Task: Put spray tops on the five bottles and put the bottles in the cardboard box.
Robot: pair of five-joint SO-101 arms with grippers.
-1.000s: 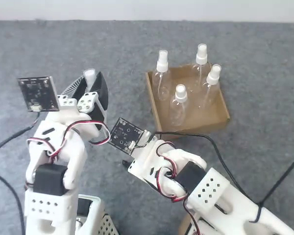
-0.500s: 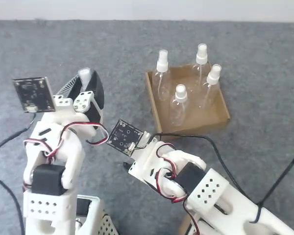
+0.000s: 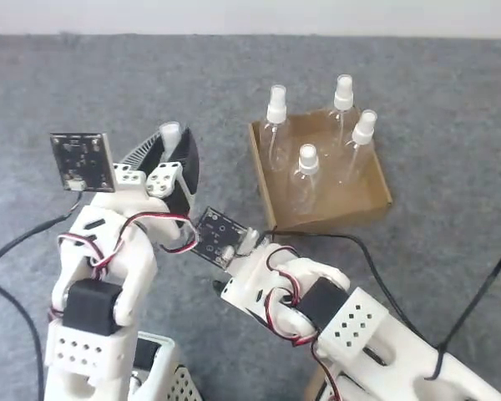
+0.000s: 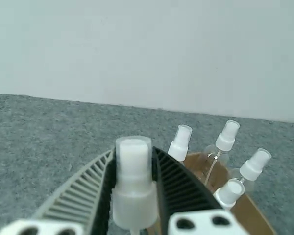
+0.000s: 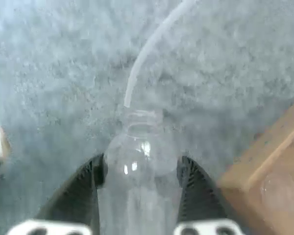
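My left gripper (image 3: 169, 144) is shut on a white spray top (image 3: 171, 132), which stands upright between the ribbed black fingers (image 4: 174, 181). The top's thin dip tube (image 5: 147, 54) hangs down, and its end is close beside the open mouth of a clear bottle (image 5: 139, 161). My right gripper (image 5: 140, 169) is shut on that bottle, below its neck. The cardboard box (image 3: 263, 180) sits to the right of both grippers, with several capped bottles (image 3: 306, 175) standing in it. The same capped bottles (image 4: 225, 142) show behind the held top (image 4: 134, 181).
A white perforated part of the robot sits at the near edge under the left arm. Black cables (image 3: 384, 284) trail across the grey carpet (image 3: 108, 75) on the right. A corner of the box (image 5: 264, 166) lies close to the held bottle.
The left arm first drifted slightly left, then swung right with the spray top, closer to the right arm. The right arm has barely moved.
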